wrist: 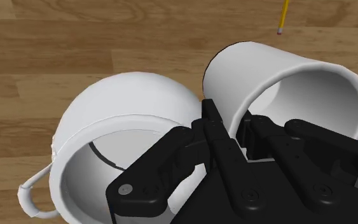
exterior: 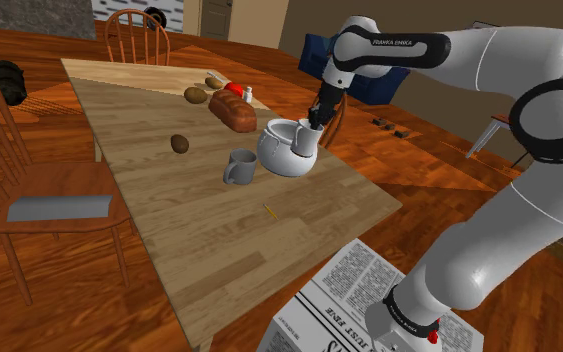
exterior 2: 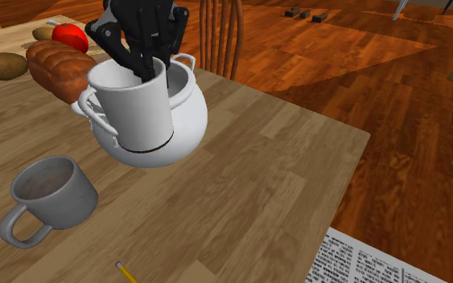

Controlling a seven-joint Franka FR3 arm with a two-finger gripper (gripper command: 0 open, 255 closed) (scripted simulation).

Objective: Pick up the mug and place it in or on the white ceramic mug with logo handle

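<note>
Nearest the second exterior camera a pencil (exterior 2: 125, 273) lies on the wooden tabletop (exterior 2: 257, 185). Just beyond it a grey mug (exterior 2: 51, 193) stands upright, its handle toward the camera. Farther in, the straight-sided white mug (exterior 2: 132, 104) hangs in the black pincer (exterior 2: 142, 68), which is clamped on its rim with one finger inside the mouth and one outside. The mug's long axis runs nearly vertical (its top leans a little toward that view's left), mouth up. Its lower end merges into the near side of the round white mug (exterior 2: 184, 120), which stands on the tabletop. Behind them lie a bread loaf (exterior 2: 55, 64), a red thing (exterior 2: 70, 34) and a potato (exterior 2: 3, 64). A chair (exterior 2: 220, 32) stands just past the far edge.
</note>
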